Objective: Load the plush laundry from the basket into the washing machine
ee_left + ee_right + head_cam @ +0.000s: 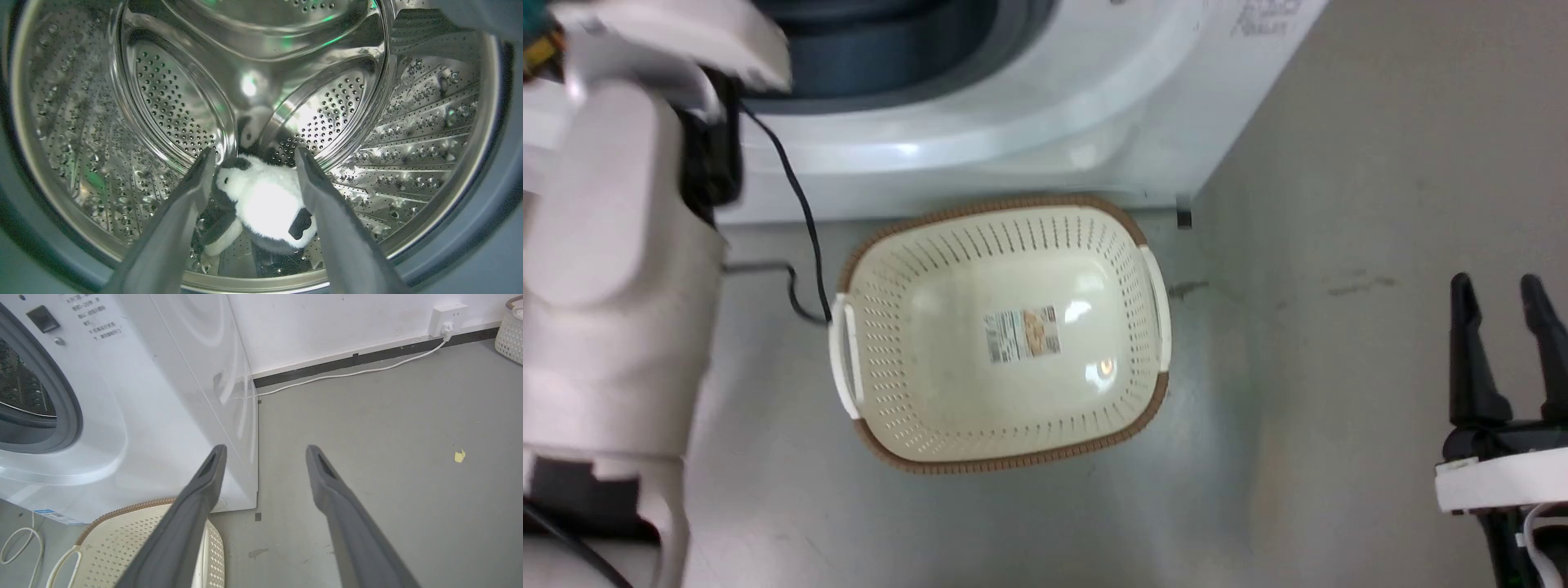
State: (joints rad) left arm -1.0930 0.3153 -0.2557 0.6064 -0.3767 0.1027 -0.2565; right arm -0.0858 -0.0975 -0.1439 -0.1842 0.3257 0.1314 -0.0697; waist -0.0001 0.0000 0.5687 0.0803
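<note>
Plush panda (265, 204), seemingly soft, light and squashy, lay in the steel drum (429, 122) of the washing machine (1029, 139) beyond the wide-spread, empty fingers (175, 220) of the left gripper (254, 152); its white belly looked easiest to pinch.

Cream hole-dotted basket (882, 343), brown woven-look rim (1013, 202), black-and-white plush laundry (265, 200), white washing machine (1013, 139), grey floor (1339, 245)

Perforated steel drum (408, 122) looked mirror-shiny, black-and-white plush toy (265, 202) fluffy, cream oval plastic basket (907, 327) smooth w/ brown woven-look rim, white washer casing (171, 396) glossy, grey floor (388, 428) matt.
</note>
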